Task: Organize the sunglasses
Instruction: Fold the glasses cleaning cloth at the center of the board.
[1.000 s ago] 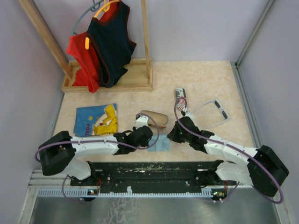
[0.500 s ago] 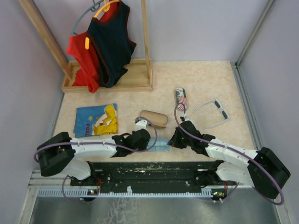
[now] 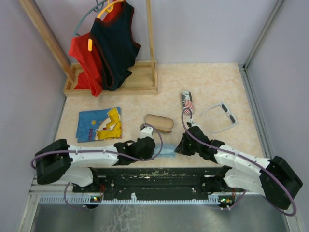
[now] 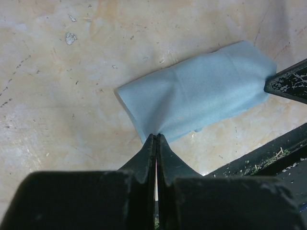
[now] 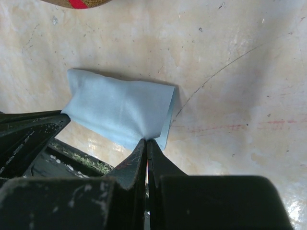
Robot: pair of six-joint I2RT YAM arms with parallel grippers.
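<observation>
At the table's [image 3: 212, 82] near edge, the left gripper [image 4: 156, 139] pinches one end of the light-blue cloth [image 4: 196, 91] and the right gripper [image 5: 146, 142] the other, having folded its far edge over toward the near one. The white-grey sunglasses [image 3: 229, 115] lie apart to the right, still unhandled.

You'll find a folded light-blue cloth [image 3: 166, 151] flat on the beige speckled table [image 3: 212, 82]; brown plaid oblong case [image 3: 159, 123] just behind it; flag-print case [image 3: 187, 102] right of that; blue-and-yellow printed fabric [image 3: 100, 124] left; wooden rack [image 3: 140, 83] at back, with a red top [image 3: 84, 58] and a navy top [image 3: 116, 43] hanging on it.
</observation>
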